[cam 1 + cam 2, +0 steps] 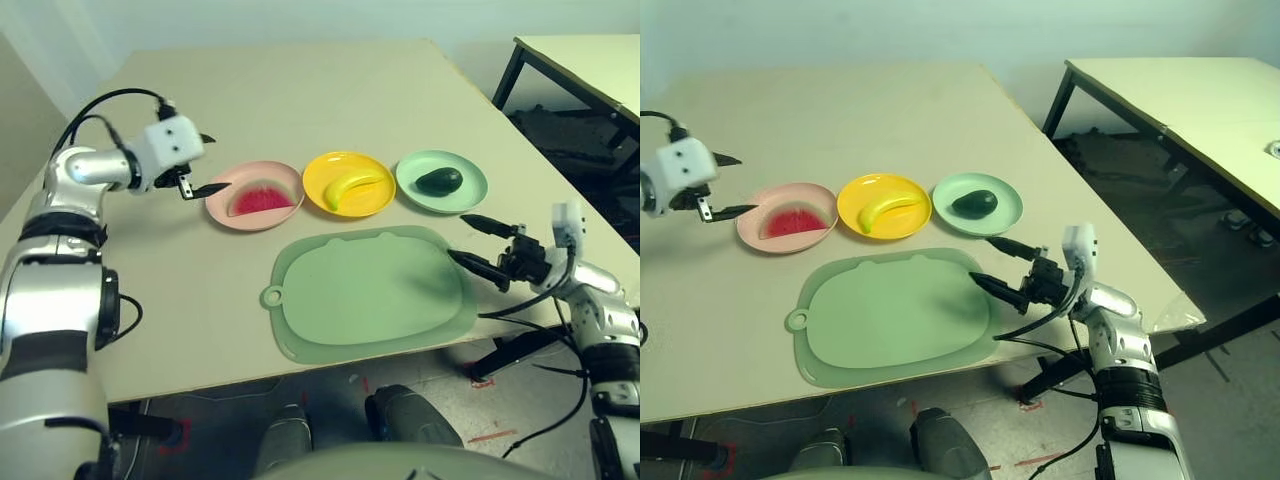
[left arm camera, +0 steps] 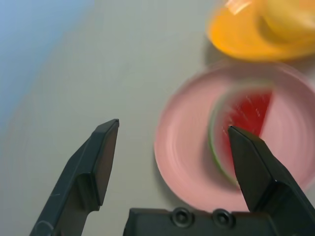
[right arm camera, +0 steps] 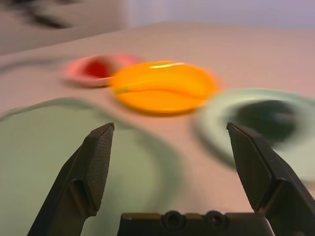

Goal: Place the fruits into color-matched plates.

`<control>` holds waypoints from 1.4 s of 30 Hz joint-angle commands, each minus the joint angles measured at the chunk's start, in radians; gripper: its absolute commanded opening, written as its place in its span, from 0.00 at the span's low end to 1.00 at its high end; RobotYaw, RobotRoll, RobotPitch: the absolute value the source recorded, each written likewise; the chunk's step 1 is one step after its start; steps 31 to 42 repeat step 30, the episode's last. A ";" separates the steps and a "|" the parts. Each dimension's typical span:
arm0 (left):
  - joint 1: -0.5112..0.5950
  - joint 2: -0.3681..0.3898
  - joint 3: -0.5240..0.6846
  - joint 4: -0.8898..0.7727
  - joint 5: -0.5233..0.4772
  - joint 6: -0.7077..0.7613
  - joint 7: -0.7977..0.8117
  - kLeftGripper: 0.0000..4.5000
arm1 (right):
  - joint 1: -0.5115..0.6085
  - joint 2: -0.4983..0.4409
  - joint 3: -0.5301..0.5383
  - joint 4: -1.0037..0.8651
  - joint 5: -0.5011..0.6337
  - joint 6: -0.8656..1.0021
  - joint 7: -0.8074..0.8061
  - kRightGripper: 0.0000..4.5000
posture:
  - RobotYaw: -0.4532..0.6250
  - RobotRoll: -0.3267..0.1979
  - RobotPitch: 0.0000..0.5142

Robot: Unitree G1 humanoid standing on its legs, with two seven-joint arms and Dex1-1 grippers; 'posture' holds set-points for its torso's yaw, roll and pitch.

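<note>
Black fingers of the left gripper (image 1: 197,163) spread wide, holding nothing; they hang above the table (image 1: 300,100) just left of the pink plate (image 1: 250,180), one tip close over its rim, not touching as far as I can tell. Right gripper (image 1: 1003,263) also spread wide and empty, fingers pointing in over the right edge of the green mat (image 1: 370,295), near the front of the mint green plate (image 1: 470,190).

Plates in a row behind the mat, pink on the left, yellow plate (image 1: 345,165) in the middle, mint green on the right, close together.

Pink plate: watermelon wedge (image 1: 264,199), red face up, green rind toward the left gripper.
Yellow plate: banana (image 1: 352,189), lying curved across it.
Mint green plate: avocado (image 1: 439,181), dark, near the centre.

Mat bare, loop handle at its left end. Second table (image 1: 1180,90) stands off to the right.
</note>
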State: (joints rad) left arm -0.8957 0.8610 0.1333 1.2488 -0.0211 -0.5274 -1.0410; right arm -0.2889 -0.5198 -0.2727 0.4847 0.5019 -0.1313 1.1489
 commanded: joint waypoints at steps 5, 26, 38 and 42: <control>0.443 -0.106 0.257 -0.345 -0.293 0.228 0.125 1.00 | -0.014 0.031 -0.106 0.210 -0.058 -0.207 -0.213 1.00 | 0.31 0.62 0.20; 0.865 -0.409 0.372 -1.008 -0.383 0.489 0.628 1.00 | -0.325 -0.250 -0.151 0.789 -0.169 -0.313 -0.330 1.00 | 0.35 0.62 0.18; 0.869 -0.408 0.366 -1.031 -0.381 0.494 0.636 1.00 | -0.348 -0.249 -0.152 0.800 -0.181 -0.303 -0.349 1.00 | 0.36 0.62 0.15; 0.869 -0.408 0.366 -1.031 -0.381 0.494 0.636 1.00 | -0.348 -0.249 -0.152 0.800 -0.181 -0.303 -0.349 1.00 | 0.36 0.62 0.15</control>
